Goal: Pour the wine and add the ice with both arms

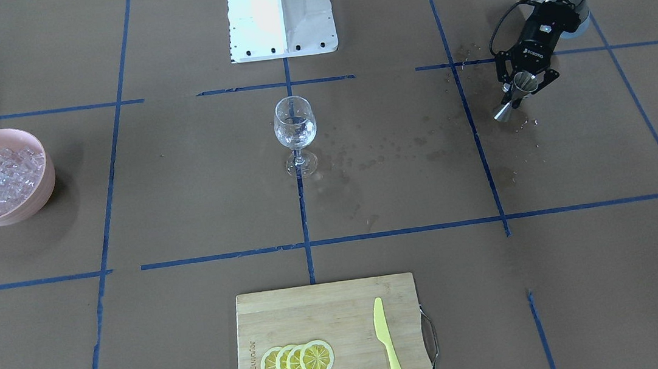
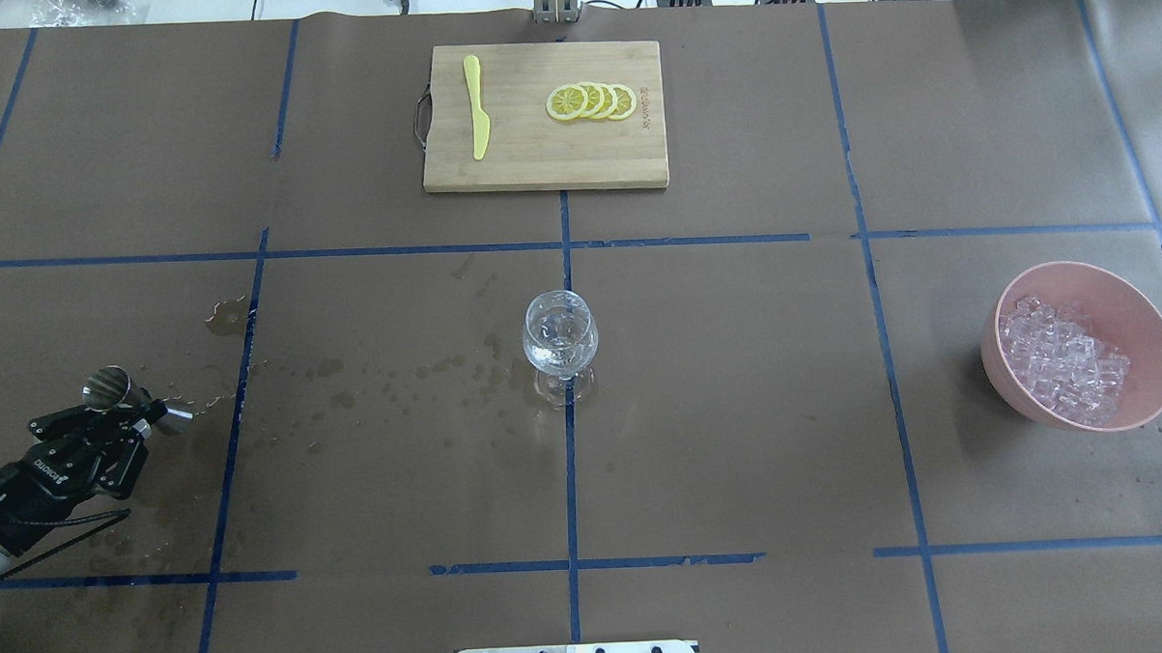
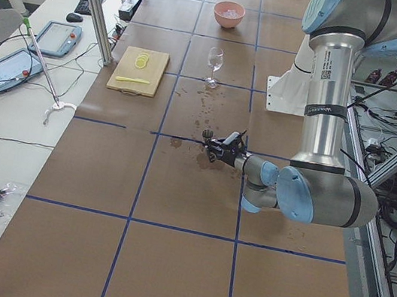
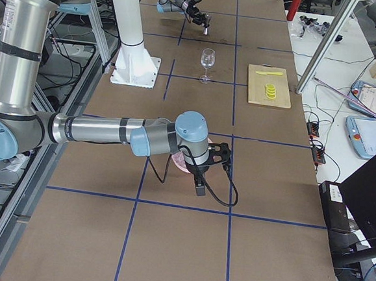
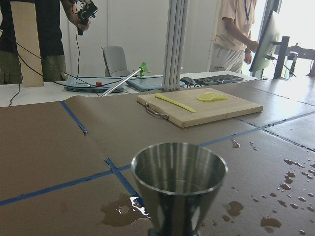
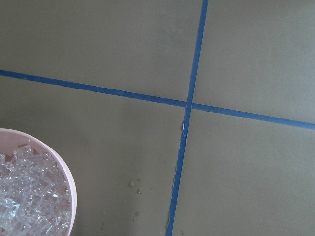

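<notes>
A clear wine glass [image 2: 560, 342] stands upright at the table's middle; the wine in it is too faint to make out. My left gripper [image 2: 134, 405] is far off to the glass's left, low over the table, shut on the waist of a steel jigger [image 2: 110, 387]. In the left wrist view the jigger's cup [image 5: 179, 177] shows its open mouth. Ice [image 2: 1066, 363] is heaped in a pink bowl [image 2: 1126, 298] at the right. My right gripper [image 4: 200, 187] shows only in the exterior right view, by the bowl; whether it is open or shut I cannot tell.
A wooden cutting board [image 2: 536, 159] at the far edge carries lemon slices [image 2: 592, 101] and a yellow knife [image 2: 477, 108]. Wet spots [image 2: 390, 381] dot the paper between jigger and glass. The white robot base [image 1: 280, 15] stands at the near edge. A person [image 5: 236, 29] stands beyond the table.
</notes>
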`<state>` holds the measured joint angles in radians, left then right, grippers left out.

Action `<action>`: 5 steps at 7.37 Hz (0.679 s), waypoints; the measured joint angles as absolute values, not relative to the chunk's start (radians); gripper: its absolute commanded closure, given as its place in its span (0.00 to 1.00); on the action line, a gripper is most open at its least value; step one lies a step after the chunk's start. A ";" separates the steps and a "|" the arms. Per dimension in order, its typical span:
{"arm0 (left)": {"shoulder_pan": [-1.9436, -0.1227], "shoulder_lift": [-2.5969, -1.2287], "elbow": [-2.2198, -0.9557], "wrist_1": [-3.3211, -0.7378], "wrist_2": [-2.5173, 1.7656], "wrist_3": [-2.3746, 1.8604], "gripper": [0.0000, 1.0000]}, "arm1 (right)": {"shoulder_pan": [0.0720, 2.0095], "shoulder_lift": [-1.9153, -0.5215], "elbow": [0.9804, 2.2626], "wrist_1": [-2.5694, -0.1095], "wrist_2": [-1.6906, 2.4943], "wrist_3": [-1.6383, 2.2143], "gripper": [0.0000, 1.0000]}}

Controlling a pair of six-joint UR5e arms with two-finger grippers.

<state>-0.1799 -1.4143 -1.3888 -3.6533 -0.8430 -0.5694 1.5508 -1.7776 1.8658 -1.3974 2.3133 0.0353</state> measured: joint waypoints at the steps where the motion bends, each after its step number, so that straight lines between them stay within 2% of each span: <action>1: -0.180 -1.424 -1.382 -3.645 -0.836 -0.565 1.00 | 1.551 -1.777 1.866 -1.397 2.313 0.035 0.00; 5: -0.178 -1.439 -1.395 -3.584 -0.838 -0.548 1.00 | 1.551 -1.777 1.865 -1.397 2.313 0.034 0.00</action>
<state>-0.1785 -1.4393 -1.3949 -3.5844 -0.8375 -0.5478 1.5509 -1.7773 1.8649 -1.3975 2.3132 0.0343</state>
